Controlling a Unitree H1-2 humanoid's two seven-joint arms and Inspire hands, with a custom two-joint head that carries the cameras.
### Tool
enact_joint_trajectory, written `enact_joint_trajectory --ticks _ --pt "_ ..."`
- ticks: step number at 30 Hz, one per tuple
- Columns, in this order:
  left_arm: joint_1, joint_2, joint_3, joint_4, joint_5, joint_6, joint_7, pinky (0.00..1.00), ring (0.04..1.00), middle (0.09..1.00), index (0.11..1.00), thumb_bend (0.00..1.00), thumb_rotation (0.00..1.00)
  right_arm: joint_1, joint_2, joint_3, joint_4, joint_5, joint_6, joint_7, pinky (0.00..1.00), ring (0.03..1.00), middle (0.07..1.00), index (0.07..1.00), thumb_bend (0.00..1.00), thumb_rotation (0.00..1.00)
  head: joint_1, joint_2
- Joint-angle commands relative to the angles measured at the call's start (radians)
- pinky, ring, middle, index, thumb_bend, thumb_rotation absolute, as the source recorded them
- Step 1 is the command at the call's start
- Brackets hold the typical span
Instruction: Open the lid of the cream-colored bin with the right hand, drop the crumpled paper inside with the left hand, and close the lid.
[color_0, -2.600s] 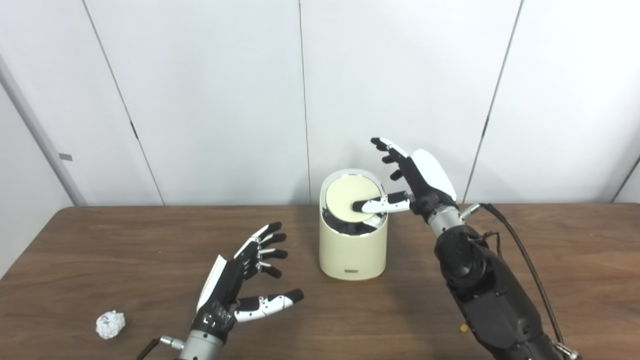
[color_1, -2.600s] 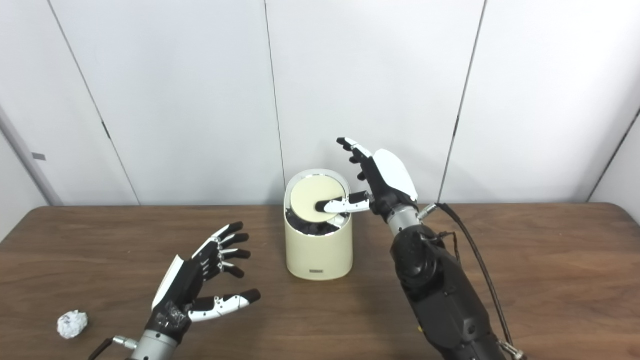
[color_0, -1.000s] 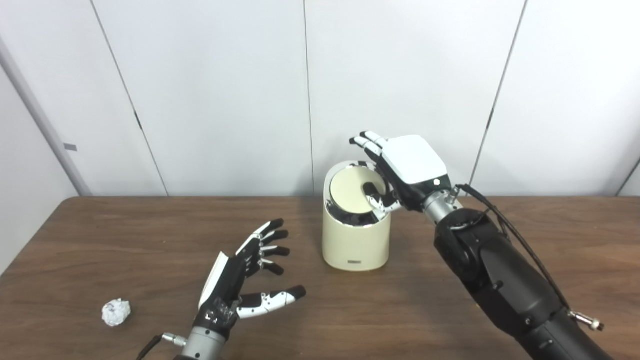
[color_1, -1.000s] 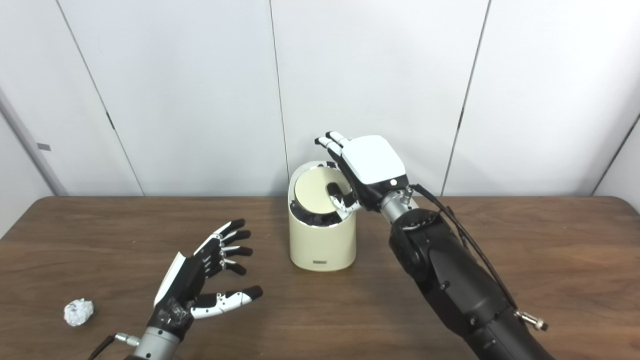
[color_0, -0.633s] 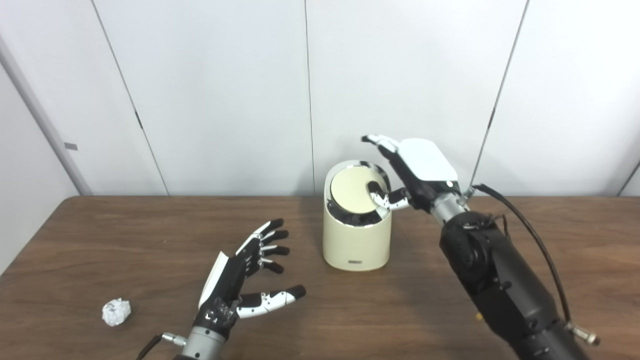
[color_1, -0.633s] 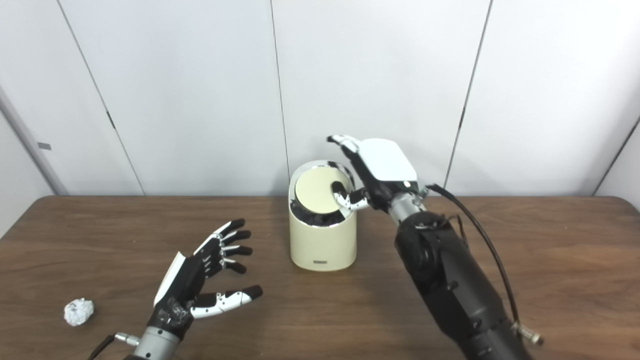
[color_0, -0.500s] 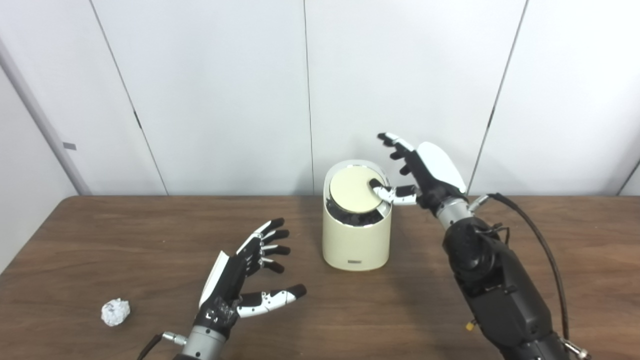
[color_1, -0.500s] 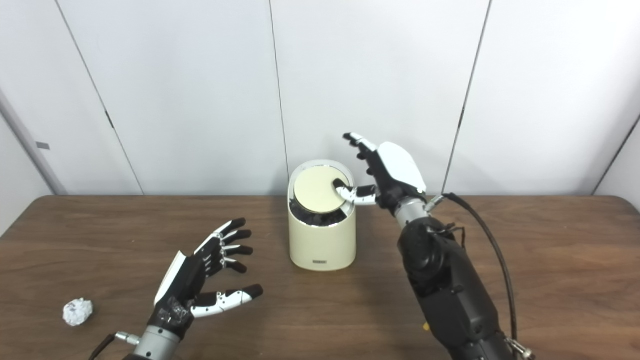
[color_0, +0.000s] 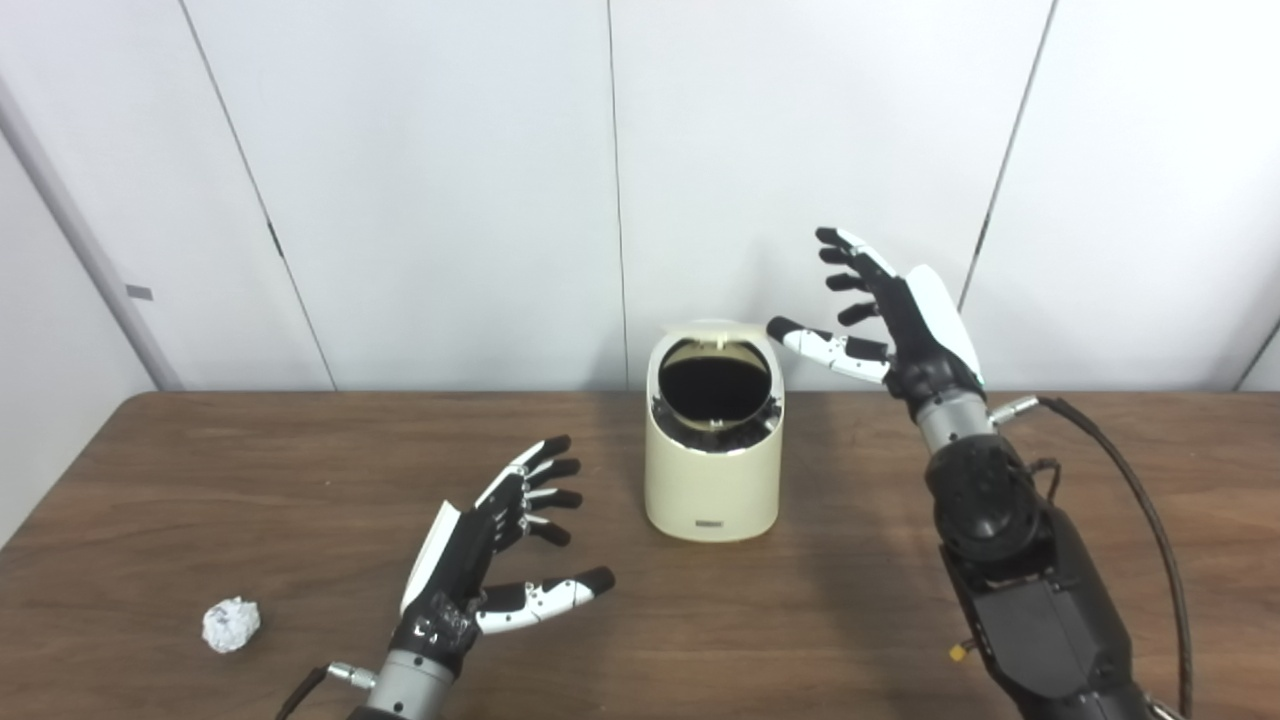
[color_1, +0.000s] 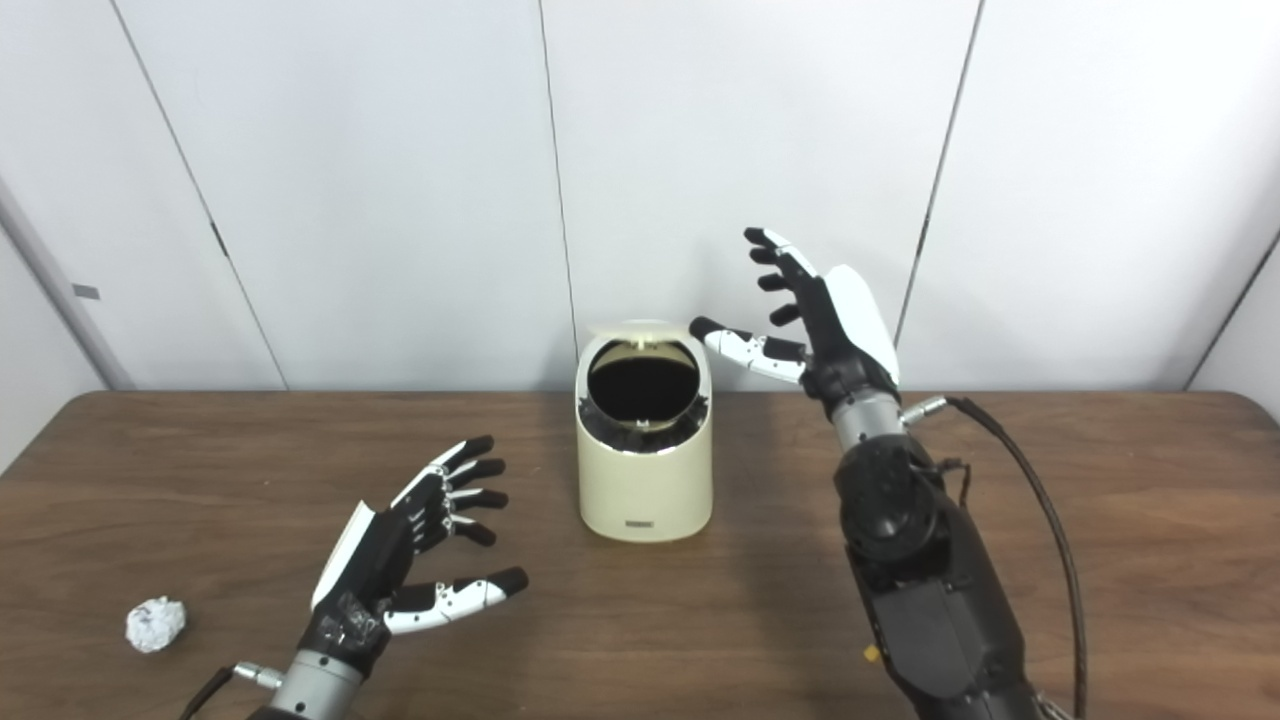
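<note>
The cream-colored bin (color_0: 712, 480) stands at the table's middle, near the back. Its lid (color_0: 712, 326) is swung up at the rear, and the dark round mouth (color_0: 714, 388) shows. My right hand (color_0: 890, 315) hangs open above and to the right of the bin, thumb pointing toward the lid, touching nothing. The crumpled paper (color_0: 231, 624) lies on the table at the front left. My left hand (color_0: 490, 555) is open, fingers spread, low over the table between the paper and the bin, well to the right of the paper.
The brown wooden table (color_0: 900, 480) runs the picture's width. White wall panels (color_0: 430, 180) stand close behind the bin. A black cable (color_0: 1130, 500) loops off my right forearm.
The lid, pressed by my right thumb before, has sprung up and the bin now stands open. My right hand has lifted up and to the right, off the bin. Left hand and paper unmoved.
</note>
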Motion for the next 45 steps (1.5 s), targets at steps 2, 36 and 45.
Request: enact_joint_trajectory --ticks 2,36,45 --pt "-0.039 0.001 0.004 -0.013 0.000 -0.039 0.015 0.59 0.748 0.851 0.907 0.73 0.09 0.018 -0.012 -0.021 -0.028 0.031 -0.077 -0.039 0.59 0.764 0.841 0.854 0.64 0.51 0.000 0.000" --pt "-0.044 -0.071 -0.025 -0.028 0.164 -0.046 0.109 0.57 0.761 0.846 0.877 0.76 0.10 0.370 -0.111 -0.048 -0.189 0.221 -0.140 0.113 0.62 0.830 0.920 0.886 0.78 0.47 0.459 -0.091" --pt "-0.031 0.029 0.022 -0.266 0.290 0.122 0.042 0.54 0.681 0.761 0.788 0.71 0.06 0.359 -0.121 -0.050 -0.203 0.211 -0.139 0.132 0.46 0.795 0.899 0.881 0.83 0.56 0.477 -0.088"
